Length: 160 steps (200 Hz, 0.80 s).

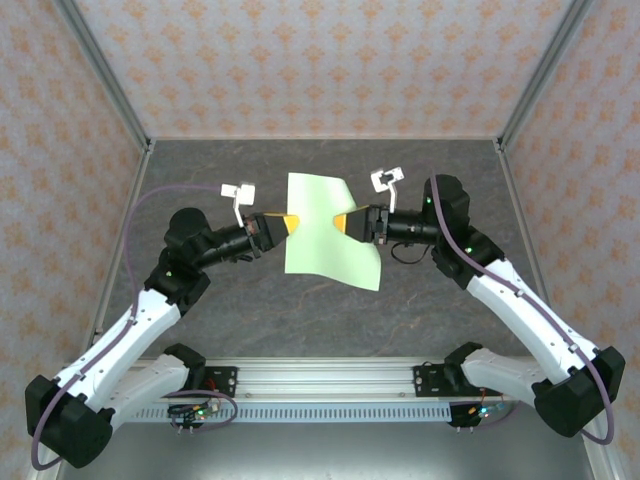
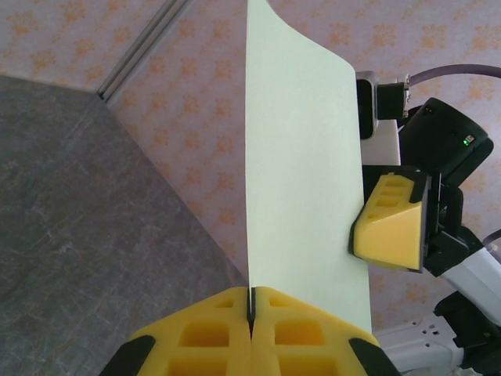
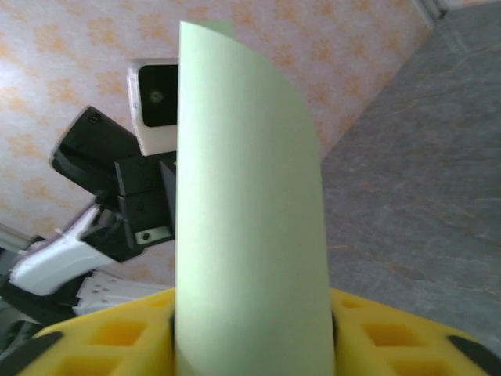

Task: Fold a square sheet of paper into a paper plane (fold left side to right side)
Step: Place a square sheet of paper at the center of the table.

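Pale-green square sheet of paper (image 1: pixel 330 235) was nipped by its left edge in the left end effector (image 1: pixel 291 222), whose yellow fingers (image 2: pixel 203 333) were pressed flat together on it. The right end effector (image 1: pixel 341 221) sat at the opposite edge, but the bowed paper covered the gap between its fingers, which were open and not clamping it. The sheet hung between the two, lifted off the worktop (image 1: pixel 200 170), roughly over its middle and a bit toward the far edge. I couldn't see a sharp crease.

My take on doing the left-to-right fold well: get the right edge held firm, carry the left edge over in a low arc, and line up both corners before pressing anything. Paper that floppy would probably twist and skew the crease.
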Available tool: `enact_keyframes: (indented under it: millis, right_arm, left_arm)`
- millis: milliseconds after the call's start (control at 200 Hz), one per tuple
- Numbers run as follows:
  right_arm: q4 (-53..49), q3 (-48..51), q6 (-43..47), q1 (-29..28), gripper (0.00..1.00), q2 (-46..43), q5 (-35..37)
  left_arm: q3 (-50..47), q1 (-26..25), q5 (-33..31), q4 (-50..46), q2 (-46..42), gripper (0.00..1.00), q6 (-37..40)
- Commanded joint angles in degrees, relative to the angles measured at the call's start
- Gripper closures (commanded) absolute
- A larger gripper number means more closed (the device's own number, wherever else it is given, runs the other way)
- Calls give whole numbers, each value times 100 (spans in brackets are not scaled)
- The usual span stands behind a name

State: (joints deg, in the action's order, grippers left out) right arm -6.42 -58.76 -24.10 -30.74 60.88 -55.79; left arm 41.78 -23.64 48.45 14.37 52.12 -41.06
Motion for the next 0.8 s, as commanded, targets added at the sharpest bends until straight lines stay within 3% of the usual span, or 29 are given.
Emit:
enact_keyframes:
  millis: [0, 90, 180, 265, 410, 530, 671, 796]
  right_arm:
    - [-1238, -264, 734, 57, 36, -140, 1124]
    - [-2257, -368, 1098, 59, 23, -107, 2712]
    - [-2575, -171, 1170, 65, 16, -83, 3904]
    - [-2417, 158, 1091, 67, 12, -35, 4357]
    - [-1735, 717, 718, 57, 13, 215, 4377]
    - [-615, 1190, 98, 99, 36, 658, 3746]
    - [994, 1480, -939, 103, 63, 1792, 2858]
    - [1459, 1347, -1229, 103, 75, 2706, 2835]
  left_arm:
    - [-105, -62, -376, -704, -12, 100, 400]
    - [-294, -94, -666, -1080, 178, 100, 533]
    - [-645, -104, -973, -1044, 545, 100, 478]
    - [-856, -105, -1226, -876, 1048, 100, 390]
    - [-837, -115, -1574, -567, 2096, 100, 400]
    - [-209, -114, -1740, -1014, 3078, 100, 918]
    - [410, -110, -1619, -1322, 3881, 100, 1240]
    - [515, -114, -1722, -1325, 4064, 100, 1219]
